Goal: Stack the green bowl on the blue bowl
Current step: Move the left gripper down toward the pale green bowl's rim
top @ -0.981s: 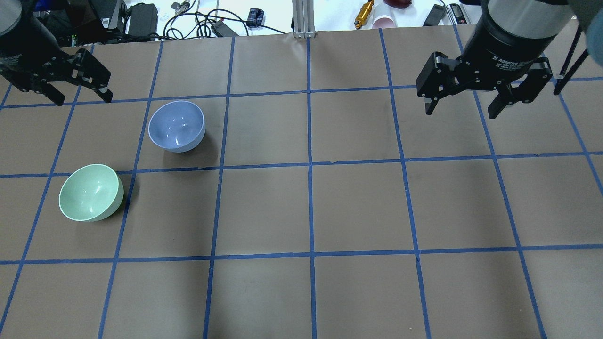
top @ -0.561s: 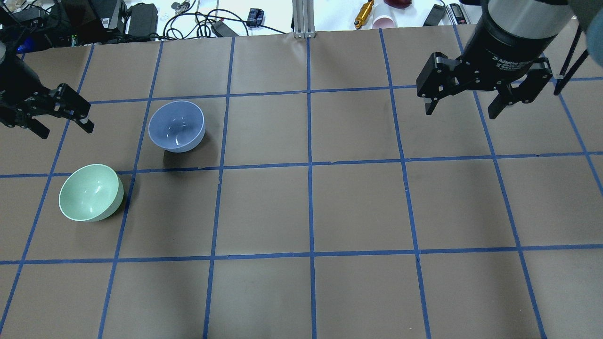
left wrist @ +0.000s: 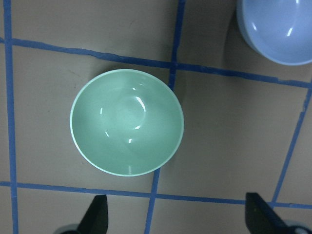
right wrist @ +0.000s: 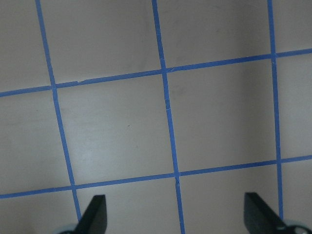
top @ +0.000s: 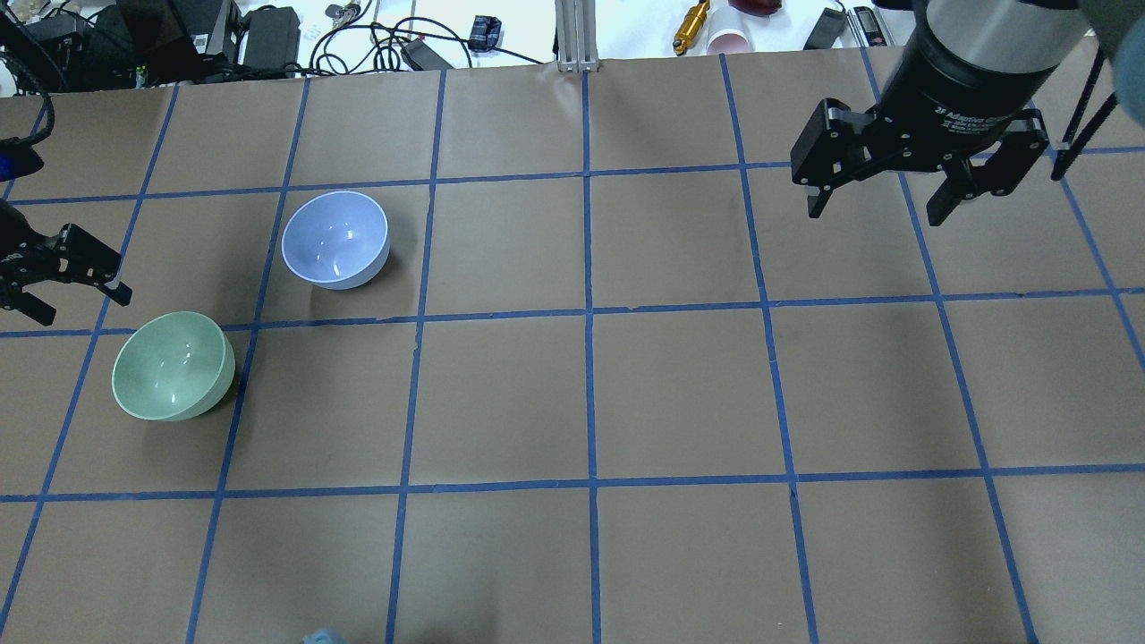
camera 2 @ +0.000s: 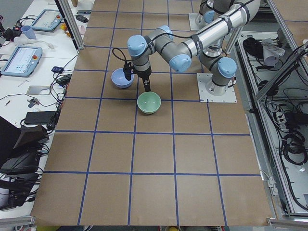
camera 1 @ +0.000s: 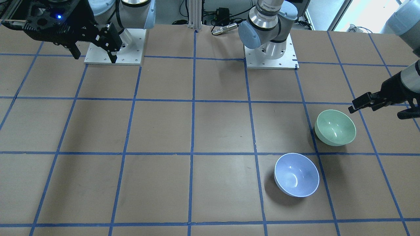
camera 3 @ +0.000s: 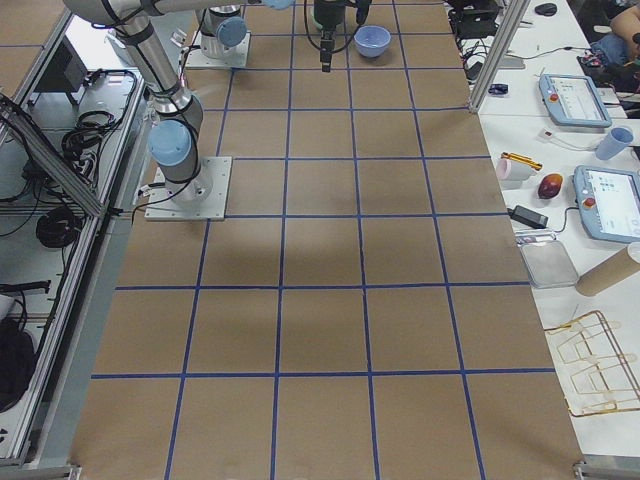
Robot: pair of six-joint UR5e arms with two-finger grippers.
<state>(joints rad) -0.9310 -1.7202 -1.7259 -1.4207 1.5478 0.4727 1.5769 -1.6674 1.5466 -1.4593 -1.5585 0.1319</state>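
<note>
The green bowl (top: 170,365) stands upright on the brown table at the left, and shows in the front view (camera 1: 335,127) and the left wrist view (left wrist: 126,122). The blue bowl (top: 335,238) stands upright about one grid square farther back and to the right, apart from it; it also shows in the front view (camera 1: 296,174). My left gripper (top: 80,300) is open and empty, in the air near the green bowl and well above it, not touching it. My right gripper (top: 874,213) is open and empty, high over the far right of the table.
The table is brown paper with a blue tape grid (top: 590,313). Cables, power bricks and small tools (top: 376,40) lie beyond the far edge. The two robot bases (camera 1: 270,52) stand on white plates at the robot's side.
My left gripper has moved from the far left corner toward the near side and lower, ending close to the green bowl. The bowls and the right arm have not moved.
</note>
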